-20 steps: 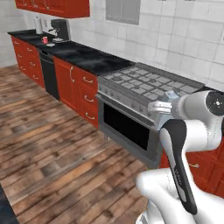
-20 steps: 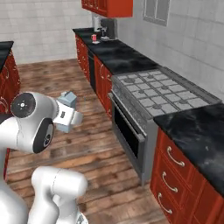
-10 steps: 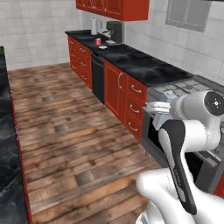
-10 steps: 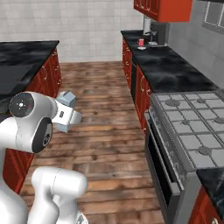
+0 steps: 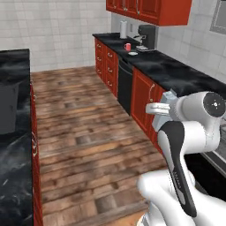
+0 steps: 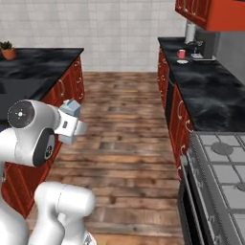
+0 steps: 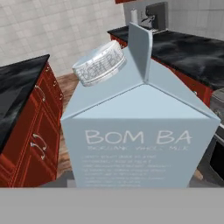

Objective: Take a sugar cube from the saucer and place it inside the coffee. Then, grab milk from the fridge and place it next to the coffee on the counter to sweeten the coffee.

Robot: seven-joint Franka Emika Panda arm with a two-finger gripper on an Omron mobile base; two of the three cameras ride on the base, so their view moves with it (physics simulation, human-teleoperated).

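Milk carton (image 7: 140,127) is riding upright in the gripper (image 5: 164,107), jaws clamped on its sides, while the red coffee cup (image 5: 127,47) is sitting way ahead near the counter's (image 5: 176,73) far end beside the saucer (image 5: 133,54), so it's a straight haul forward.

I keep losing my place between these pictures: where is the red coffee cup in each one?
Left base view: the coffee stands far off at the top, right of centre, on the counter.
Right base view: upper right, same counter.
Hand view: I cannot make it out.
Shared landmark: the black coffee machine beside it.
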